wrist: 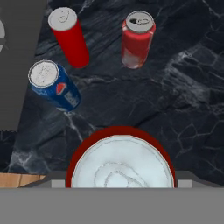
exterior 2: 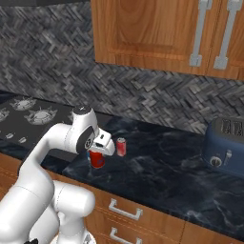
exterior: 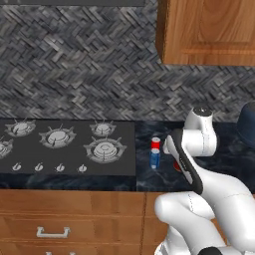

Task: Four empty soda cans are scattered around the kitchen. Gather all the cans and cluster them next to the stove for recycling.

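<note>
My gripper [exterior 2: 97, 153] is shut on a wide red soda can [wrist: 120, 162] that stands on the dark marble counter; the fingers press its two sides. Past it in the hand view stand a slim red soda can [wrist: 70, 37], another red can [wrist: 138, 39] and a blue can [wrist: 54, 85]. The slim red can [exterior: 155, 144] and the blue can [exterior: 155, 159] stand just right of the stove [exterior: 64, 144], whose black edge [wrist: 17, 65] shows at the left. From the right base view, the held can [exterior 2: 96, 161] is below the hand, with a red can [exterior 2: 121, 147] beside it.
A dark blue toaster [exterior 2: 226, 147] stands at the right end of the counter [exterior 2: 167, 167]. Wooden wall cabinets [exterior 2: 157, 33] hang above, and drawers [exterior: 52, 231] run under the counter's front edge. My own arm [exterior: 187, 159] covers part of the held can.
</note>
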Motion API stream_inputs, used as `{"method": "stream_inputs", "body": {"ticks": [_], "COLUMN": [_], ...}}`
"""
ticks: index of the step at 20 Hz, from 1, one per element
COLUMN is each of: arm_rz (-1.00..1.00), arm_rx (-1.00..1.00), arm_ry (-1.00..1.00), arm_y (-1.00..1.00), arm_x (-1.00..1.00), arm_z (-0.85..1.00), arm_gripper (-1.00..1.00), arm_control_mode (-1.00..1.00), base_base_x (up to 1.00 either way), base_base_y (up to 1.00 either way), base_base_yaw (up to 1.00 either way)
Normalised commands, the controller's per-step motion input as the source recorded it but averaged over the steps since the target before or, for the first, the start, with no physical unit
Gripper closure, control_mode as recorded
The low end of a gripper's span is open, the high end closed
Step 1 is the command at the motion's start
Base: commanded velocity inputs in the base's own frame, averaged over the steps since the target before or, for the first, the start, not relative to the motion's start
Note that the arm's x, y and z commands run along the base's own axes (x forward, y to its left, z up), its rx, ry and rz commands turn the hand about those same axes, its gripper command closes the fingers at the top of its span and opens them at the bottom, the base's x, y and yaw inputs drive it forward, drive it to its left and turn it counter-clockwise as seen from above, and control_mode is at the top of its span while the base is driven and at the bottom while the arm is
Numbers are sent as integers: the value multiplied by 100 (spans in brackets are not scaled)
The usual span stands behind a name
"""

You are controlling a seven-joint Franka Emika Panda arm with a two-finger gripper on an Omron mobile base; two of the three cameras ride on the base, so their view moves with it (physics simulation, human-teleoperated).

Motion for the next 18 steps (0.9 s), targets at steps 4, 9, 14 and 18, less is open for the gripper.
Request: {"method": "stream_inputs", "body": {"ticks": [4, 9, 14, 18], "arm_rz": [0, 0, 0, 0], "arm_rx": [0, 0, 0, 0], "arm_ry": [0, 0, 0, 0], "arm_y": [0, 0, 0, 0], "arm_x": [0, 0, 0, 0], "arm_z": [0, 0, 0, 0], "arm_gripper": [100, 100, 100, 100], "arm_control_mode": [100, 100, 100, 100], "base_base_x": [31, 23, 17, 11], "base_base_y": [0, 0, 1, 2], "base_base_yaw": [0, 0, 0, 0]}}
